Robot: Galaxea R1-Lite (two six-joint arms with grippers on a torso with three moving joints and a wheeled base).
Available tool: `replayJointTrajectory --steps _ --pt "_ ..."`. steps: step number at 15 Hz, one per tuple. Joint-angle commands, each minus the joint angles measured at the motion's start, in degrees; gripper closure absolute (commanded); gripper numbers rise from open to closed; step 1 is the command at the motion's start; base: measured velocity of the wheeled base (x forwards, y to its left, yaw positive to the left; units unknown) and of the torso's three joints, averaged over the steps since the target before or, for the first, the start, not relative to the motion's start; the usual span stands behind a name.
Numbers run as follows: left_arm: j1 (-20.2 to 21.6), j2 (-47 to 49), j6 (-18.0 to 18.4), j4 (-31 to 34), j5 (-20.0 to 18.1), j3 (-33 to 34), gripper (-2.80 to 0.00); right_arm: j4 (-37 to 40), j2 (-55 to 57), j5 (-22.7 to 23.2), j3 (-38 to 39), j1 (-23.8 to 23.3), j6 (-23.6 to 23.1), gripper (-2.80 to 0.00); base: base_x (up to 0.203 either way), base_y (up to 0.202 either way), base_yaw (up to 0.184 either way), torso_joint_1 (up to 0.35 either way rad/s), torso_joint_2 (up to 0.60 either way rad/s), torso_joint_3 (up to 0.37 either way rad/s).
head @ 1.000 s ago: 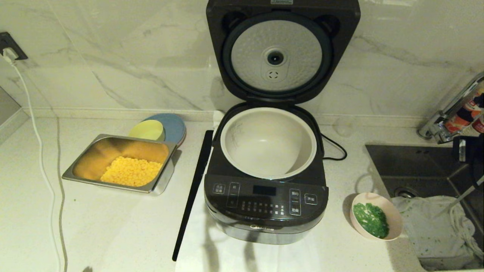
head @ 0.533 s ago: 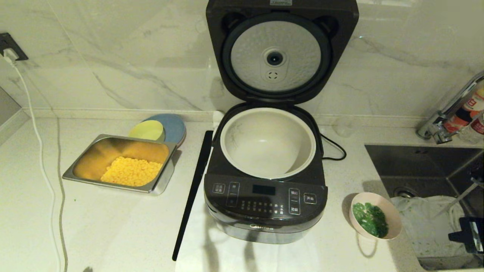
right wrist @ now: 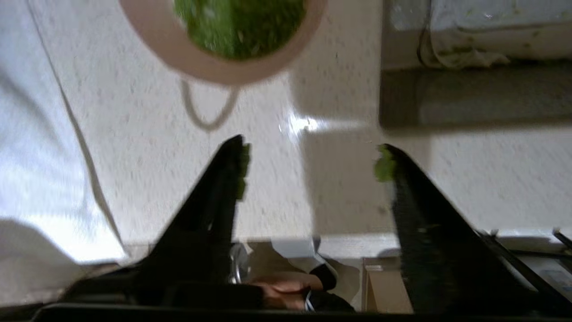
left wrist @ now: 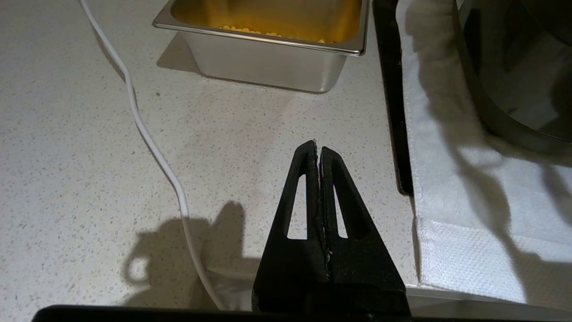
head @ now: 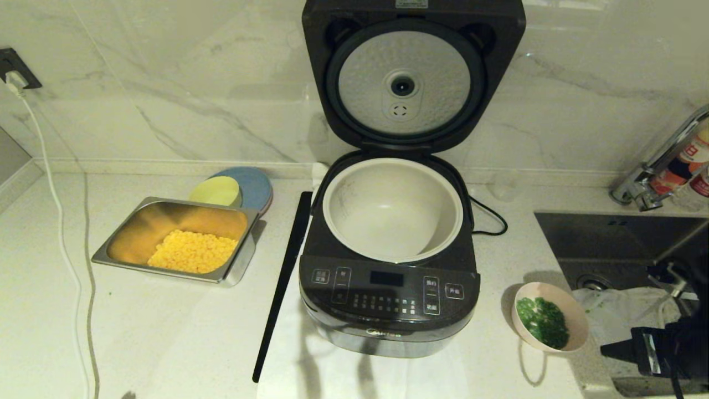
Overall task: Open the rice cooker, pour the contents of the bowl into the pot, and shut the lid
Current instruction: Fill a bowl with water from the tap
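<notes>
The rice cooker (head: 389, 299) stands mid-counter with its lid (head: 409, 77) swung up against the wall, dimpled silver underside showing. The cream-white pot (head: 392, 210) inside looks empty. To the cooker's right sits the small pink-cream bowl (head: 550, 317) (right wrist: 214, 58) holding green chopped bits (head: 544, 321) (right wrist: 239, 27). My right gripper (head: 623, 349) (right wrist: 311, 156) hovers open just right of the bowl near the counter's front edge, green bits stuck to its fingertips (right wrist: 385, 167). My left gripper (left wrist: 317, 145) is shut and empty above bare counter left of the cooker.
A steel tray (head: 111, 252) (left wrist: 268, 62) of yellow corn and a yellow-green bowl (head: 216, 191) on a blue plate sit at the left. A black strip (head: 282, 277) edges the white cloth (head: 360, 377) under the cooker. A white cable (head: 61, 238) runs down the left. The sink (head: 620, 249) holds a cloth at the right.
My right arm has dropped from up by the faucet to low beside the bowl, moving leftward toward it. Cooker, bowl and left gripper have stayed put.
</notes>
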Motion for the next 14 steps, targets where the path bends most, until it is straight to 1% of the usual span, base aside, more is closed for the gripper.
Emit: replayJointTrajectory --steps 1,5,6,10,14 --pt "0.01 0.0 -0.02 -0.05 0.01 0.53 0.0 -3.89 6.73 0.05 1.08 -0.63 0.38 -2.8 0.0 0.0 0.0 0.0 0.0 0.0" --pt "0.01 0.0 -0.02 -0.05 0.01 0.53 0.0 -16.41 15.76 0.07 2.47 -3.06 0.49 -2.8 0.0 0.0 0.0 0.0 0.0 0.0" --pt "0.01 0.0 -0.02 -0.05 0.01 0.53 0.0 -18.46 17.28 0.07 2.32 -3.59 0.55 -2.8 0.0 0.0 0.0 0.0 0.0 0.0" --pt "0.01 0.0 -0.02 -0.05 0.01 0.53 0.0 -19.9 20.02 0.34 -0.09 -4.84 0.93 -2.8 0.0 0.0 0.0 0.0 0.0 0.0" --pt "0.01 -0.04 0.02 -0.05 0.01 0.53 0.0 -20.57 22.07 0.96 -1.06 -4.9 1.11 -2.8 0.0 0.0 0.0 0.0 0.0 0.0"
